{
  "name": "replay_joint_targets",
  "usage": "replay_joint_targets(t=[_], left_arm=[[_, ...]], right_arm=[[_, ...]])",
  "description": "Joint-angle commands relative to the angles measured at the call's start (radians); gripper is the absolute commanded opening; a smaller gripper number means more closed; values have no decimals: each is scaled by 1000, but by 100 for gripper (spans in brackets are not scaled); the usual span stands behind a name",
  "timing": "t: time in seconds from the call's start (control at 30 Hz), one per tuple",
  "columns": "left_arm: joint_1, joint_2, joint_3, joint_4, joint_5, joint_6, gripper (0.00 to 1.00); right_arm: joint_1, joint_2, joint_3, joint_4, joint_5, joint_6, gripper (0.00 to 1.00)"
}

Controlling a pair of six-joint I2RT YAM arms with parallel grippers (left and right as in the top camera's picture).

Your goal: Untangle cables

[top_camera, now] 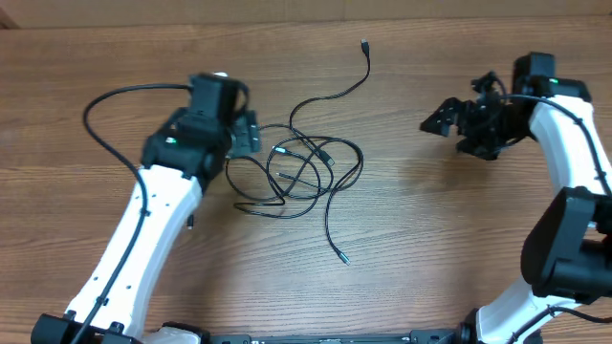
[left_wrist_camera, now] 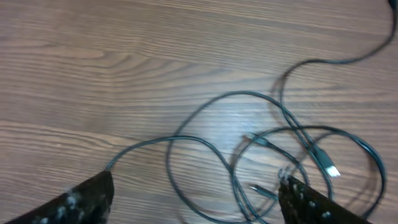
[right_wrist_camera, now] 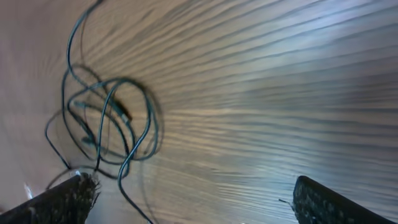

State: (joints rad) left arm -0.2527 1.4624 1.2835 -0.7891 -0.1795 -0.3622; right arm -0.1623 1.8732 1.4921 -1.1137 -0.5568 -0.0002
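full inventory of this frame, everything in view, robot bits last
table: one, brown wood grain, fills all views
cables: one tangle, cord count unclear, thin black, table centre between the arms
far plug end: one, black, trails out of the tangle toward the far edge
near plug end: one, black, trails out toward the near edge
left arm: one, white with black joints, reaches to the tangle's left edge
right arm: one, white with black joints, right side, apart from the tangle
left claw: one, black, open, over the tangle's left loops
right claw: one, black, open, empty, right of the tangle
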Motion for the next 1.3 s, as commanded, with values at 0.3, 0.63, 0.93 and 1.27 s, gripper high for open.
replay_joint_targets(t=[0.3,0.63,0.93,1.27], left_arm=[[226,-11,8,-79,303,180,83],[226,-11,8,-78,303,183,100],[226,-11,8,-78,303,183,100],[226,-11,8,-78,303,183,100]], right_arm=[[297,3,-1,42,18,179,100],[519,3,-1,114,230,434,100],[581,3,-42,170,313,569,100],[582,3,-244,389,294,610,86]])
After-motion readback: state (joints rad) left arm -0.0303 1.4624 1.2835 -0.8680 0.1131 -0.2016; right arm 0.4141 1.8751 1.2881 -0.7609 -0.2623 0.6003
